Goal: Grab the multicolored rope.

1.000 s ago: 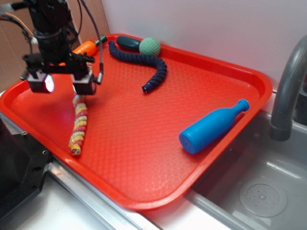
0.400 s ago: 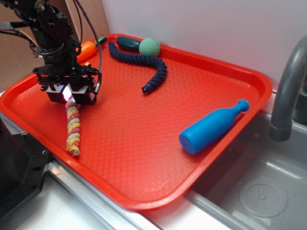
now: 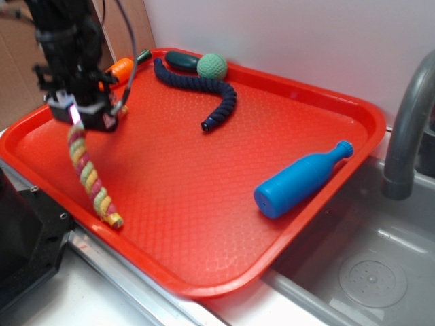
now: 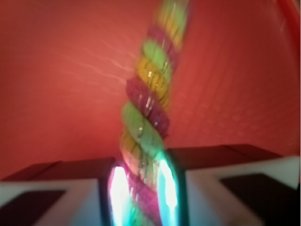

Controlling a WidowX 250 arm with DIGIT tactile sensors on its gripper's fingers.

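Note:
The multicolored rope (image 3: 88, 175), twisted in yellow, pink-red and pale green bands, hangs from my gripper (image 3: 76, 117) at the left of the red tray (image 3: 204, 224). Its middle is pinched between the jaws, and its lower end rests near the tray's front left rim. In the wrist view the multicolored rope (image 4: 148, 117) runs up and away from the gripper (image 4: 141, 188), whose lit pads press on it from both sides. That view is blurred.
A dark navy curved rope (image 3: 207, 92), a green ball (image 3: 213, 66), a dark object (image 3: 181, 60) and an orange toy carrot lie at the tray's back. A blue bottle (image 3: 302, 179) lies at its right. A grey faucet (image 3: 408, 129) and sink (image 3: 367, 272) stand to the right.
The open gripper came down over the rope's middle, shut on it and has lifted it up and to the left. The rope now hangs at a slant.

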